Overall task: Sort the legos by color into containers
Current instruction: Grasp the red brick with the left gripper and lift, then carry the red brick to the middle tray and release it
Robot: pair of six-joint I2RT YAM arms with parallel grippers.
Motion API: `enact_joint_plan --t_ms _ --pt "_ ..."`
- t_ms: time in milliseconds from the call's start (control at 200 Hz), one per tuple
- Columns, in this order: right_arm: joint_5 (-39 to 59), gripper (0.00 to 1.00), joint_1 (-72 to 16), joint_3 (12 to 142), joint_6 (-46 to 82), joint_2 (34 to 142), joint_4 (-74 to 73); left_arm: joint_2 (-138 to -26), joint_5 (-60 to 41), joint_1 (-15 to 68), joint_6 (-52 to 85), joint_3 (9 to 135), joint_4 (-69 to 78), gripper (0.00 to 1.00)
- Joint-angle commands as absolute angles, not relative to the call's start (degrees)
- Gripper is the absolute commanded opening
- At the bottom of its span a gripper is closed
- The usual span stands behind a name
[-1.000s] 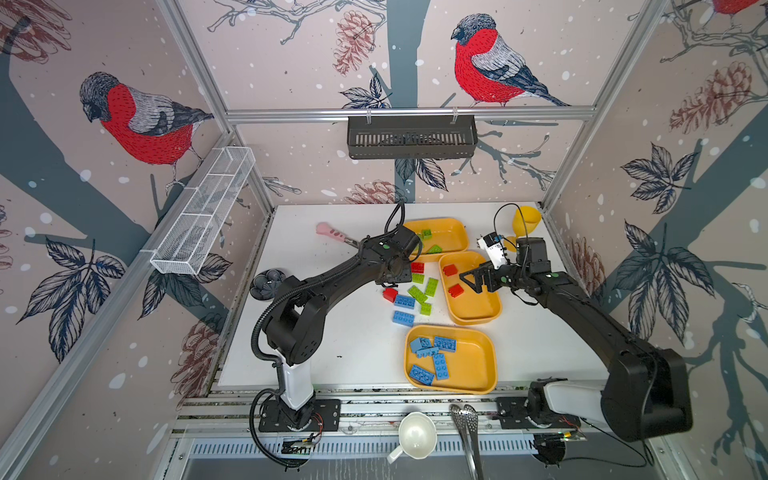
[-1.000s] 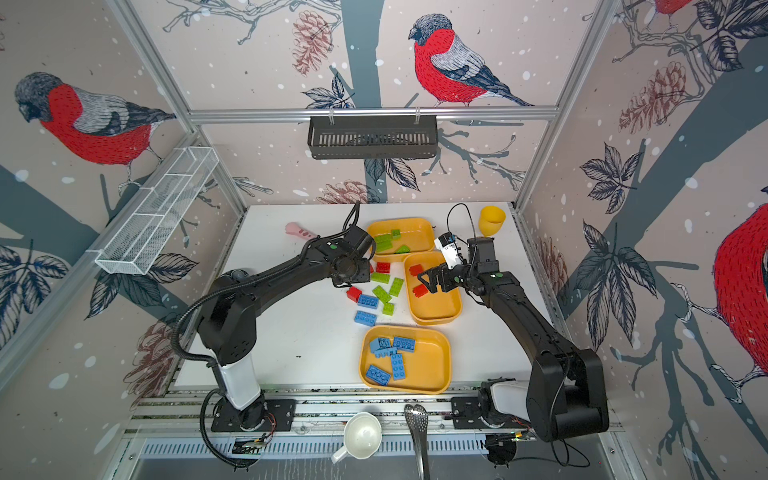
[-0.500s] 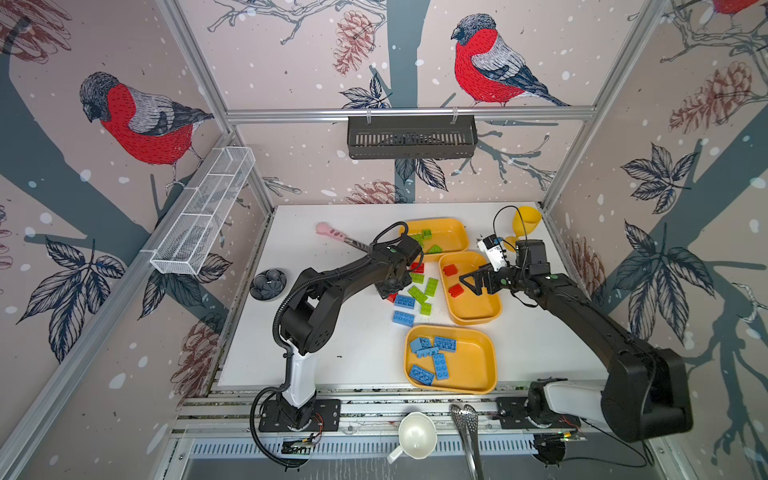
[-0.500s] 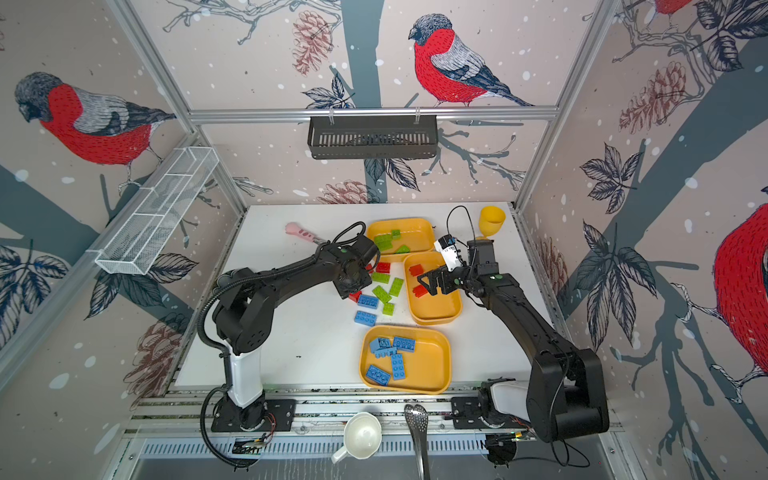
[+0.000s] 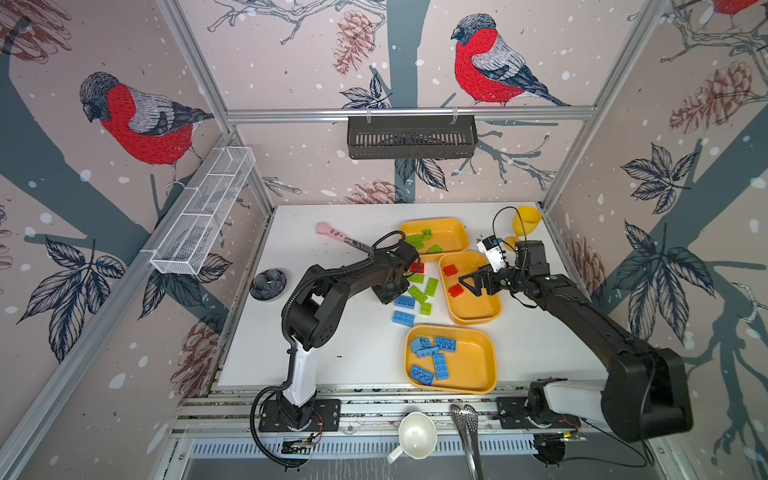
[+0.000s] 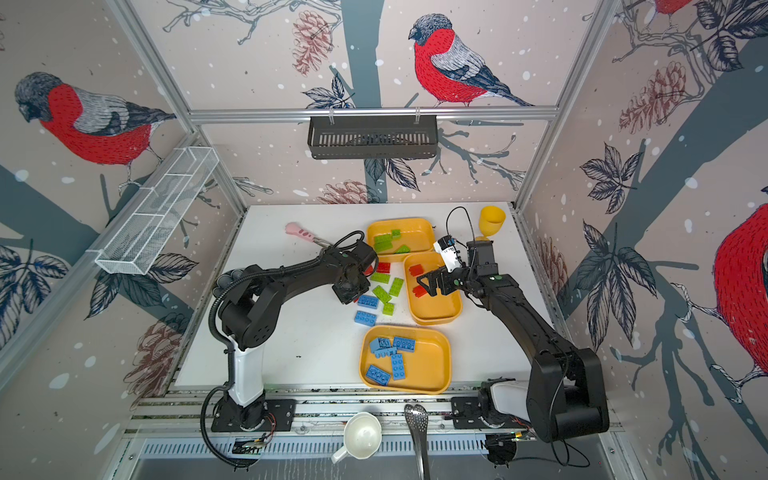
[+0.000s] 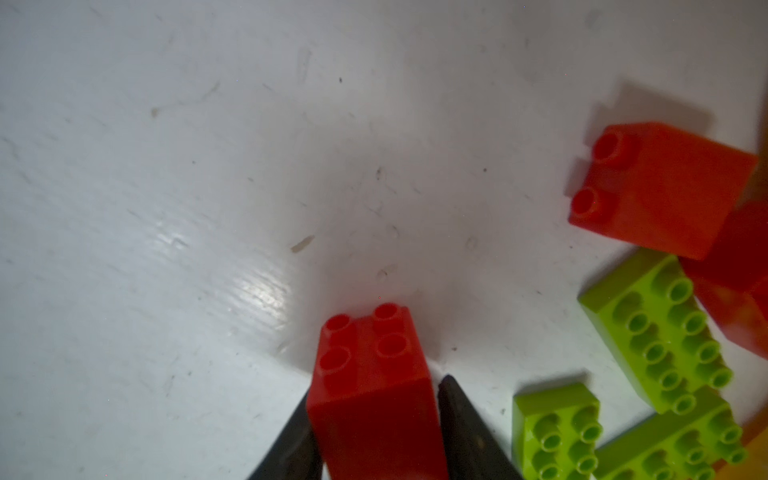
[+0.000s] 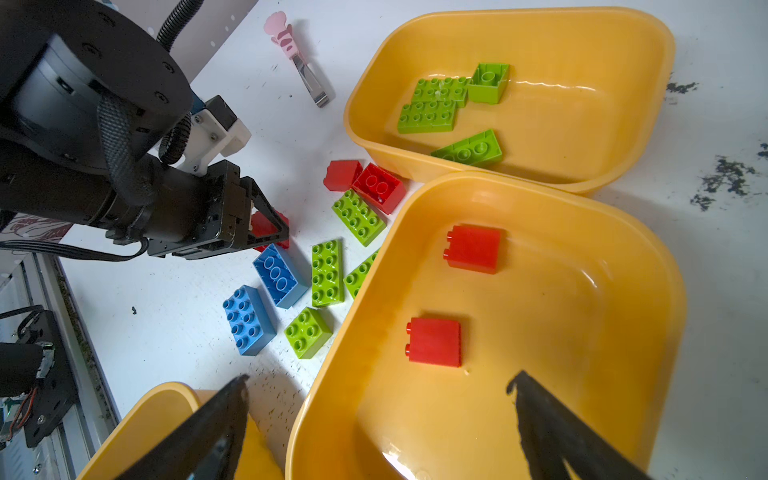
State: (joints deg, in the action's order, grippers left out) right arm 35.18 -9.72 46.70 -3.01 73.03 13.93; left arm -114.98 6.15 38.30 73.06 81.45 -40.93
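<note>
My left gripper (image 7: 374, 390) is closing on a red brick (image 7: 370, 374), which sits low at the white table, next to the loose legos. In both top views that gripper (image 5: 386, 291) points down beside loose green (image 5: 431, 286), blue (image 5: 404, 301) and red (image 5: 417, 267) bricks. Three yellow-orange trays stand to the right. The far tray (image 5: 453, 232) holds green bricks, the middle tray (image 5: 478, 311) two red ones, the near tray (image 5: 478, 370) several blue ones. My right gripper (image 8: 378, 382) hangs open and empty over the middle tray (image 8: 582, 332).
A pink-handled tool (image 5: 332, 235) lies at the back left of the table and a grey flower-shaped dish (image 5: 268, 284) at its left edge. A yellow goblet (image 5: 525, 222) stands in the back right corner. A white cup (image 5: 415, 436) and a slotted spoon (image 5: 465, 419) lie beyond the front rail.
My left gripper has swung down to the table beside the loose bricks and is closing on the red brick. The right arm has hardly moved.
</note>
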Motion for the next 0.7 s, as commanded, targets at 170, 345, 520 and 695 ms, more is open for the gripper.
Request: enact_joint_plan --t_ms 170,345,520,695 --pt "35.5 0.99 -9.7 46.4 -3.0 72.1 13.4 -112.3 9.2 37.5 67.3 83.7 -41.9 0.34" --pt "34.3 0.99 -9.4 46.8 -2.8 72.0 13.1 -112.5 10.5 38.9 54.8 92.5 -44.9 0.34" --pt "31.9 1.0 -7.9 46.9 -2.5 72.1 12.0 -115.1 8.5 41.6 43.3 101.2 -45.4 0.35" --pt "30.3 0.99 -6.5 47.1 -2.2 69.8 11.9 -117.4 -3.0 44.2 36.5 104.0 -38.2 0.34"
